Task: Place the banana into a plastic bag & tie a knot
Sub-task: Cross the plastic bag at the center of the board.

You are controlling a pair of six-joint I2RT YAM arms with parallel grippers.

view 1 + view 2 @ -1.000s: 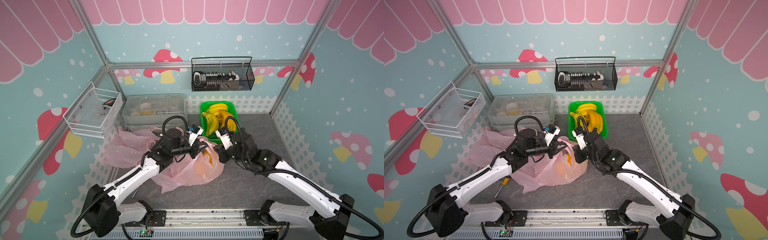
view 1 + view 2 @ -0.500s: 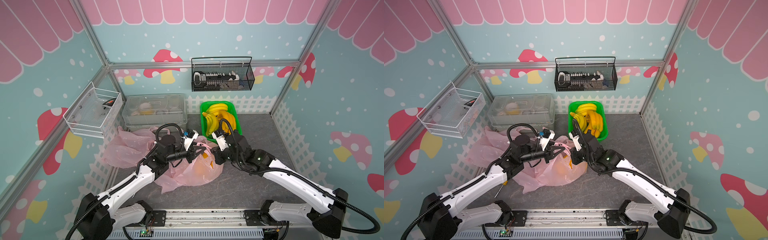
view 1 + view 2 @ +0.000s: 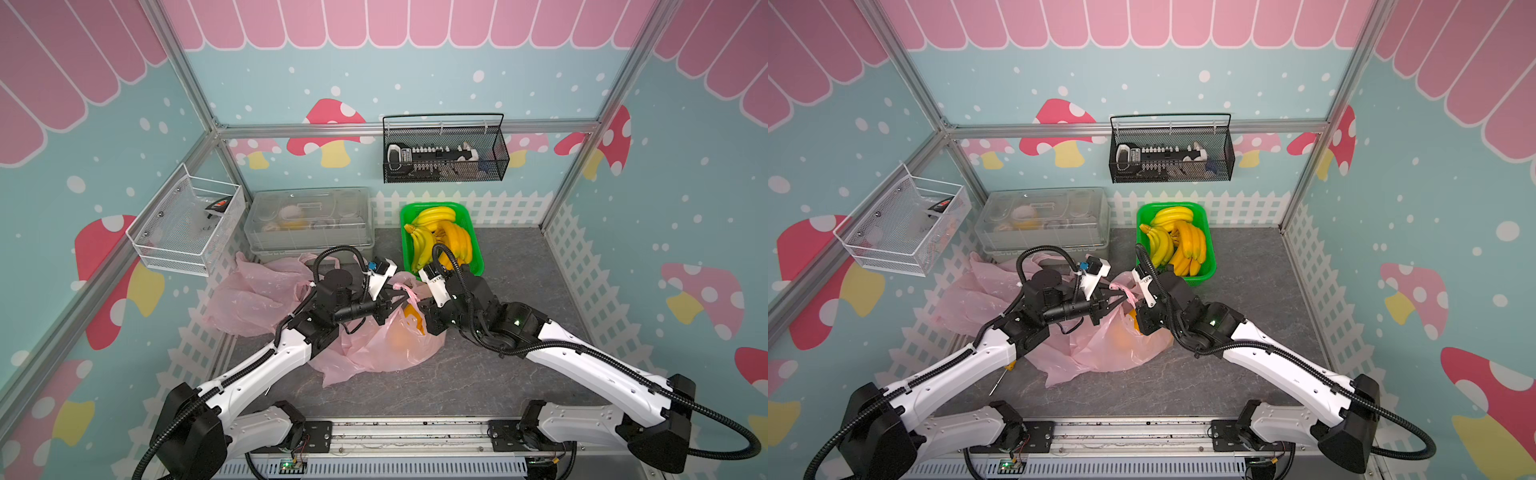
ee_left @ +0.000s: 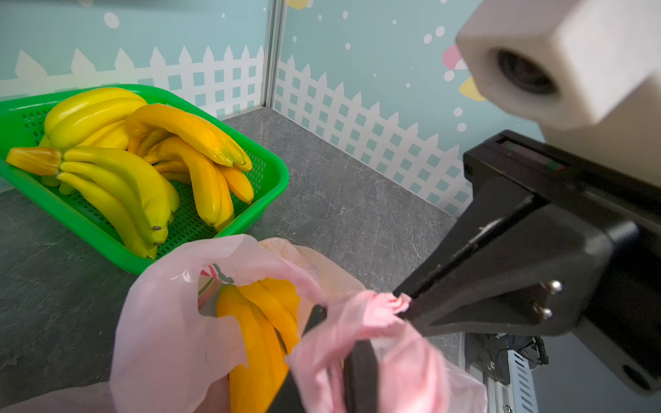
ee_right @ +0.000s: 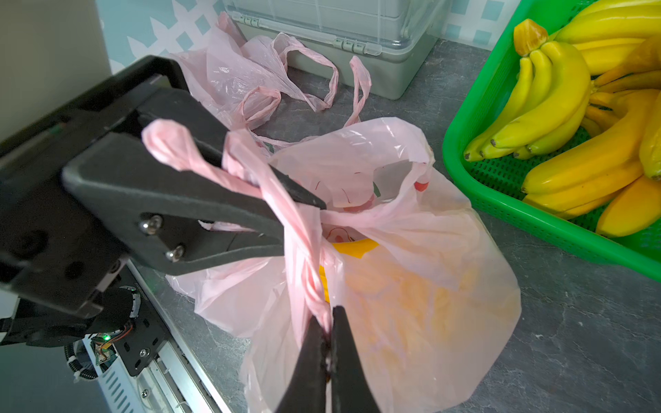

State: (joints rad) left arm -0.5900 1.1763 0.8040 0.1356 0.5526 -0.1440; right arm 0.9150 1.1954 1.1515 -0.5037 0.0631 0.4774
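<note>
- Here, in both top views, the plastic bag (image 3: 399, 345) sits on the grey table (image 3: 457, 386) between the two arms, its mouth gathered up.
- The banana (image 4: 257, 339) lies inside it (orange-yellow, showing through the pink film).
- The left gripper (image 5: 304, 225) is clamped on a twisted handle of the bag, which passes between its jaws.
- The right gripper (image 5: 327, 336) pinches twisted handle plastic tightly, close to the bag's body.
- A twisted strand runs from one gripper to the other; whether a knot has formed, I cannot tell.
- A green basket (image 3: 478, 262) of bananas stands just behind, and loose pink bags (image 3: 257, 295) lie before a clear lidded box (image 3: 307, 216).
</note>
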